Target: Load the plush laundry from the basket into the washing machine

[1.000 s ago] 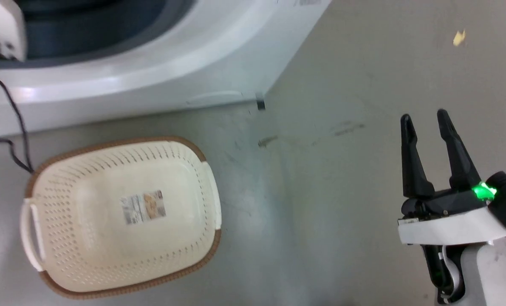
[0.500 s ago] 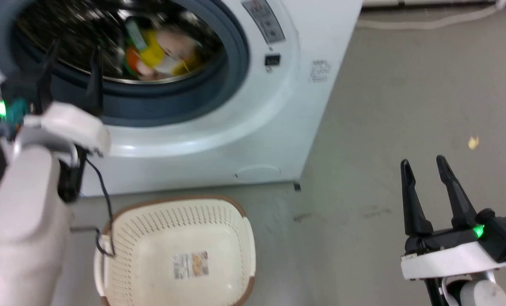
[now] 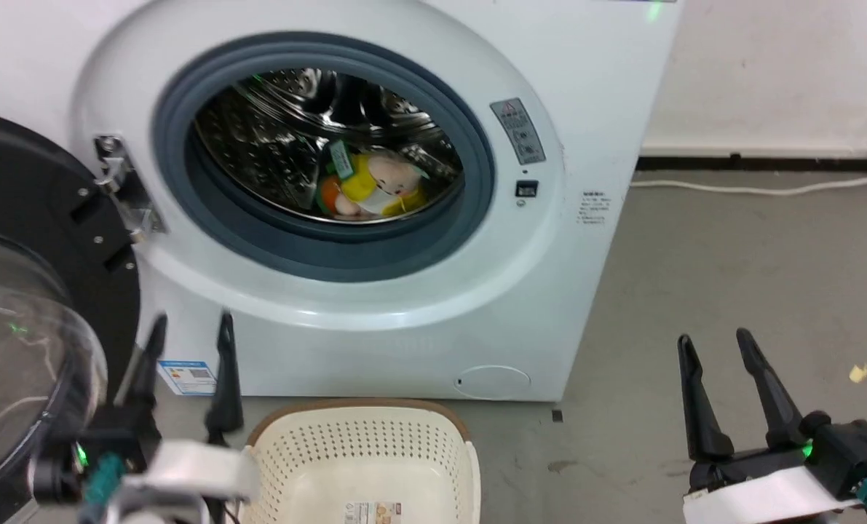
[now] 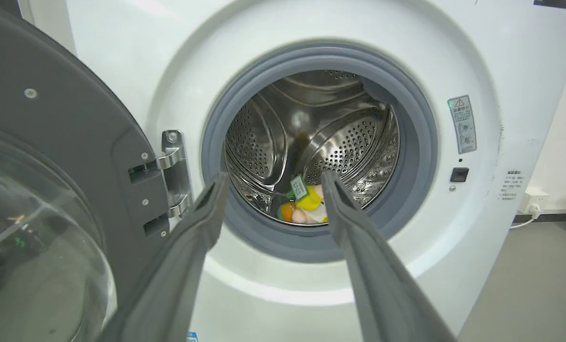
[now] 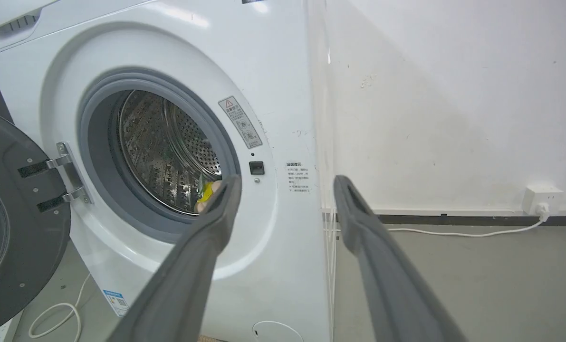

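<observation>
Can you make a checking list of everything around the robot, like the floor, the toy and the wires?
Surface: grey floor, smudged in places.
Job's things: plush laundry lies inside the drum of the washing machine; door swung open; basket on the floor in front, no laundry in the part that shows.
Clutter: one small yellow scrap on the floor.
Grippers: left gripper open, holding nothing; right gripper open, holding nothing.
Cables: white cable runs along the wall to a socket.
Surroundings: white wall, dark skirting.
</observation>
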Controlling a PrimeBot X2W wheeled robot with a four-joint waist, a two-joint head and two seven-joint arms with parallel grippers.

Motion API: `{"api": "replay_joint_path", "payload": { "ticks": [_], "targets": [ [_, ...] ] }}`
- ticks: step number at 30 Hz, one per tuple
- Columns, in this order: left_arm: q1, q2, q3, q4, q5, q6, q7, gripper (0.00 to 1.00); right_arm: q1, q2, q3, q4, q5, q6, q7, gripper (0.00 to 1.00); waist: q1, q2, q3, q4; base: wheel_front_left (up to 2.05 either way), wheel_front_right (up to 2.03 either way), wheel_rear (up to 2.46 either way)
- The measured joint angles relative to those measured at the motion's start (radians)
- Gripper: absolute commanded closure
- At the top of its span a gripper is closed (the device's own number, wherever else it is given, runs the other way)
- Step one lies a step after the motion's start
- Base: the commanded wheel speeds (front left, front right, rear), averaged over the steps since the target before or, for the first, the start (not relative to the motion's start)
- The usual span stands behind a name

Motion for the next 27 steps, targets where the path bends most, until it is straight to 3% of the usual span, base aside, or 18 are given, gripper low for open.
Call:
{"api": "replay_joint_path", "payload": {
  "ticks": [8,13,23,24,27],
  "targets": [
    [0.164,-0.080,-0.032,-0.024,0.062,0.007,0.000,0.00,0.033,0.000,0.011,0.000,0.018,0.000,0.000,0.00,0.0003,0.0000,-0.024,0.026,0.00,0.00,0.00],
    [0.184,-0.088,-0.056,0.007,0.083,-0.029,0.000,0.00,0.055,0.000,0.014,0.009,0.019,0.000,0.000,0.00,0.0002,0.0000,-0.026,0.030,0.00,0.00,0.00],
    [0.184,-0.117,-0.027,0.038,0.071,-0.045,0.000,0.00,0.058,0.000,0.027,0.026,0.035,0.000,0.000,0.00,0.0002,0.0000,-0.026,0.009,0.00,0.00,0.00],
    [0.183,-0.121,-0.022,0.037,0.067,-0.044,0.001,1.00,0.058,0.000,0.027,0.026,0.035,0.000,0.000,1.00,0.0003,0.0000,-0.026,0.008,0.00,0.00,0.00],
    [0.183,-0.121,-0.021,0.038,0.067,-0.045,0.002,1.00,0.058,0.000,0.027,0.026,0.035,0.000,0.001,1.00,0.0003,0.0000,-0.026,0.008,0.00,0.00,0.00]
  ]
}}
